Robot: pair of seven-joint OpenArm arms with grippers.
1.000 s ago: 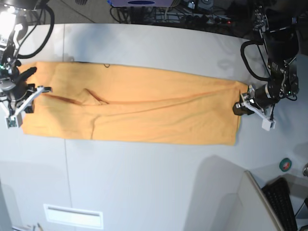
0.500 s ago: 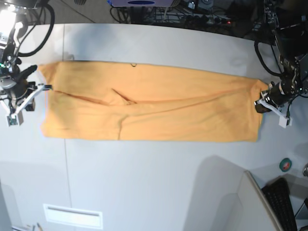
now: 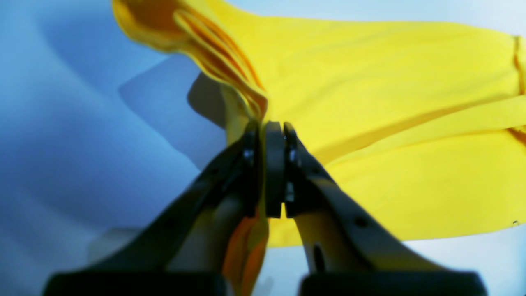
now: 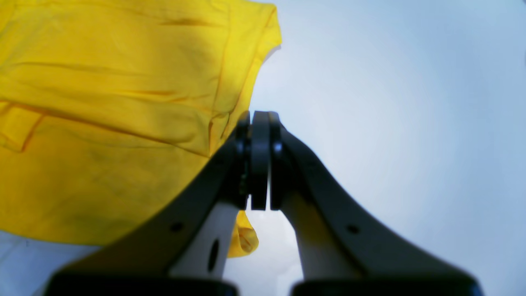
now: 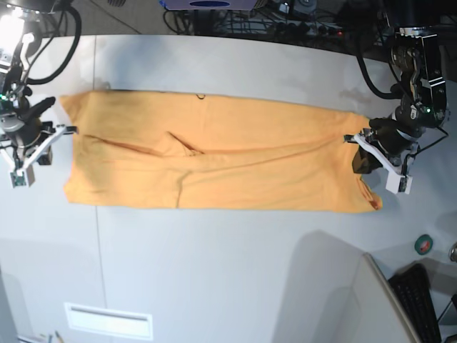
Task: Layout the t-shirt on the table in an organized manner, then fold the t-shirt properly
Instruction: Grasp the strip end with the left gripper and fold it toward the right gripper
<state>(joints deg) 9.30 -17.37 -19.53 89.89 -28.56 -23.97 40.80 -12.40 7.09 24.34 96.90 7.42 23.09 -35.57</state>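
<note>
The t-shirt (image 5: 214, 153) lay folded into a long band across the table (image 5: 214, 271). The left gripper (image 3: 269, 127) was clamped on its bunched end; the right gripper (image 4: 259, 117) was closed at the opposite edge, its hold unclear. The cloth appeared light and limp, best gripped at corners.

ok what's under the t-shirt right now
The t-shirt lies stretched flat on the white table, which shows all round its edges. Whatever sits beneath the cloth is covered, and the folded layers hide any print; nothing bulges through it.
</note>
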